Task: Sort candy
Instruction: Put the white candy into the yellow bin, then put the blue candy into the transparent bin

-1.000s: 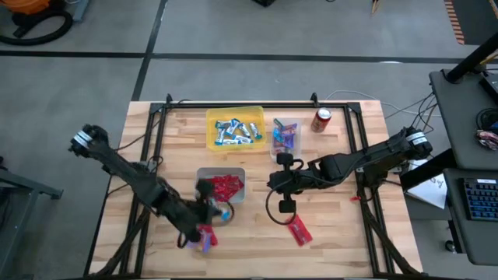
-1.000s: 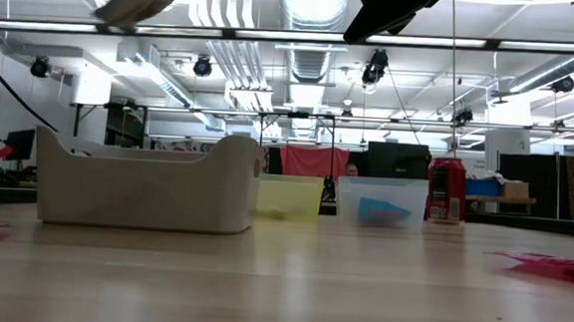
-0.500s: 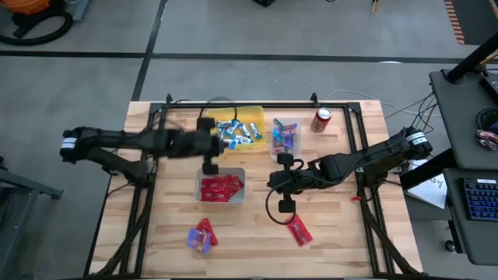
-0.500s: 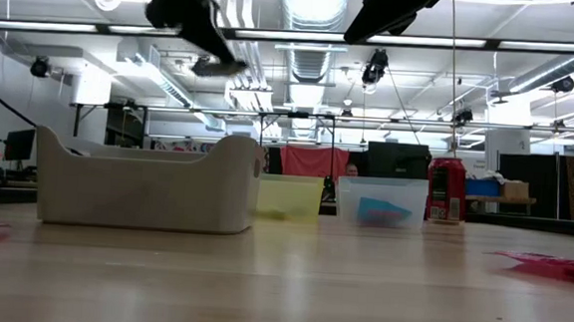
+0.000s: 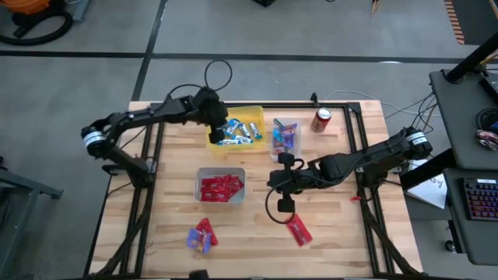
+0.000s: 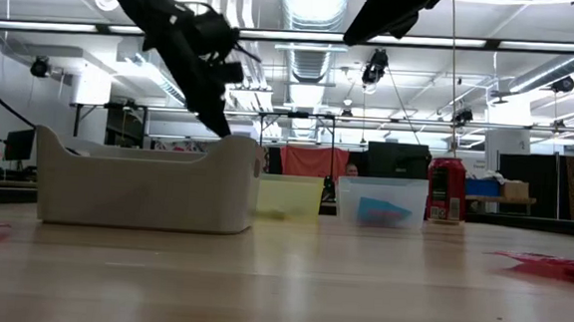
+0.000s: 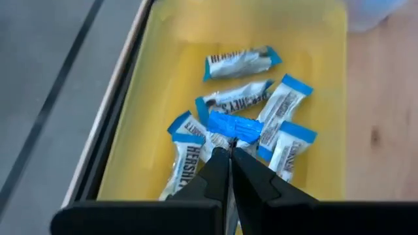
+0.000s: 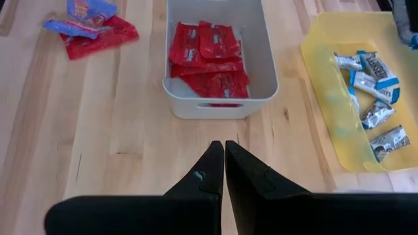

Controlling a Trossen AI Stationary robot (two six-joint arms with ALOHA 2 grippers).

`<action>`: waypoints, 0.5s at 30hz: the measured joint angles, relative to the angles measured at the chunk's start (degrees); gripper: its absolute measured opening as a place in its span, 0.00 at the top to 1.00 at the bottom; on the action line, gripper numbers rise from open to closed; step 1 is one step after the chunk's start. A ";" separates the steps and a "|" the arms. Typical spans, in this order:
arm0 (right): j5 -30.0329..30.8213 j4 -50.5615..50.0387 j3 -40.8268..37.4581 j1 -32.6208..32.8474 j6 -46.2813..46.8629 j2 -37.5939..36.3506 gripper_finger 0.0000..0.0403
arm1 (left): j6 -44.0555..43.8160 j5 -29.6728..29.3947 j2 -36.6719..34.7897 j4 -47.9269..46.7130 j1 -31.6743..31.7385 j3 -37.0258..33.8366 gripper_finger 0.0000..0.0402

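Note:
My left gripper (image 7: 230, 151) hangs over the yellow bin (image 5: 258, 115) at the table's far side, shut on a blue wrapped candy (image 7: 234, 125). In the low view it (image 6: 219, 125) reaches down behind the white bin (image 6: 146, 182). Several blue-and-silver mini bars (image 7: 281, 108) lie flat on the yellow bin's floor. Red packets (image 8: 206, 59) fill the white bin (image 5: 198, 175). The clear bin (image 5: 274, 148) holds pink and blue packets. My right gripper (image 8: 224, 147) is shut on nothing and hovers over the bare table middle (image 5: 272, 184). My left gripper pinches the blue candy by its near edge (image 7: 230, 138) between its two fingertips. The fingers slant down from the table's left. The candy sticks out past the fingertips, clear of the mini bars below it.
A small pile of red and blue packets (image 5: 202, 235) lies near the table's front left. A single red packet (image 5: 299, 230) lies near the front middle. A red soda can (image 5: 321, 119) stands at the far right beside the clear bin.
My left gripper has swung from the loose pile at the near left, past the white bin, toward the far edge. It now hangs over the yellow bin. It stayed shut and carried the blue candy along, lifted clear of the table.

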 joint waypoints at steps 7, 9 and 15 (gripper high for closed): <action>1.14 -0.02 -1.73 0.00 0.58 0.00 0.98 | 1.62 0.33 4.35 2.35 0.42 0.00 1.00; 1.14 0.00 -2.21 -0.02 1.22 0.00 0.98 | 2.13 0.33 4.74 2.43 0.42 0.00 0.98; 1.14 0.57 -2.49 -0.02 1.56 0.00 0.98 | 2.24 0.25 4.72 2.38 0.42 0.00 0.83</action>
